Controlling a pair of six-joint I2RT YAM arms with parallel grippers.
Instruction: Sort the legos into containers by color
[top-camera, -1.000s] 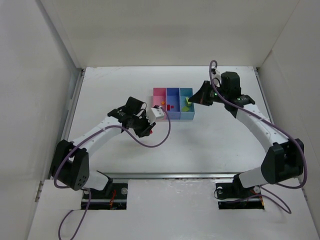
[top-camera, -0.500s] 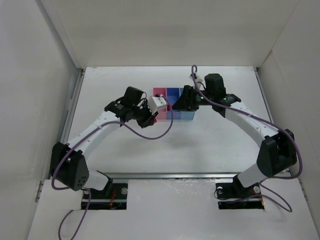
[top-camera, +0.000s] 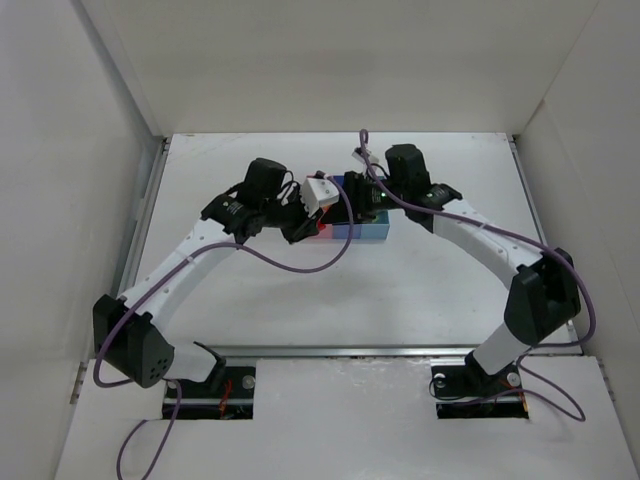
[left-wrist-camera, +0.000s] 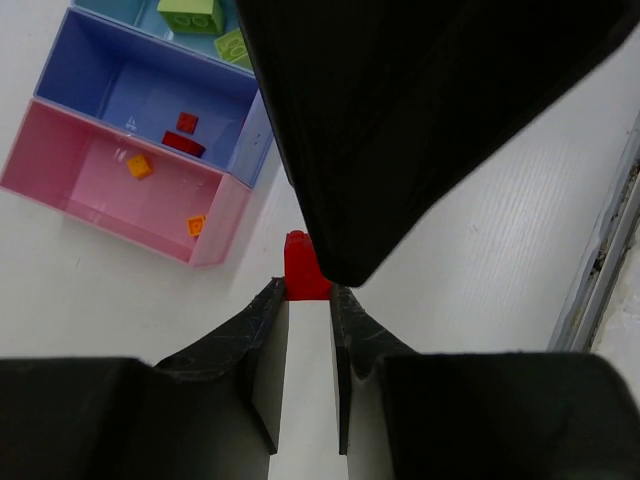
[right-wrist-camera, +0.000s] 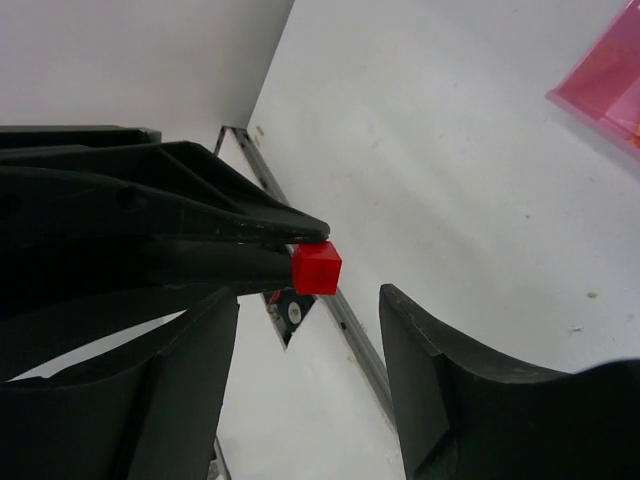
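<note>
The right gripper (right-wrist-camera: 310, 305) has swung in, fingers spread, toward the red brick (right-wrist-camera: 317, 268) pinched by the left gripper (left-wrist-camera: 308, 298), likely a handover.

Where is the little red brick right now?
In the left wrist view, the red brick sits pinched at the tips of the left gripper, beside the pink bin's near corner. The open right gripper faces it.

A brick (left-wrist-camera: 305, 268) sits between the left tool (left-wrist-camera: 308, 293)'s tips, the right tool (right-wrist-camera: 310, 305) opposite (tray (left-wrist-camera: 215, 225) nearby, bricks (left-wrist-camera: 183, 143) inside).
</note>
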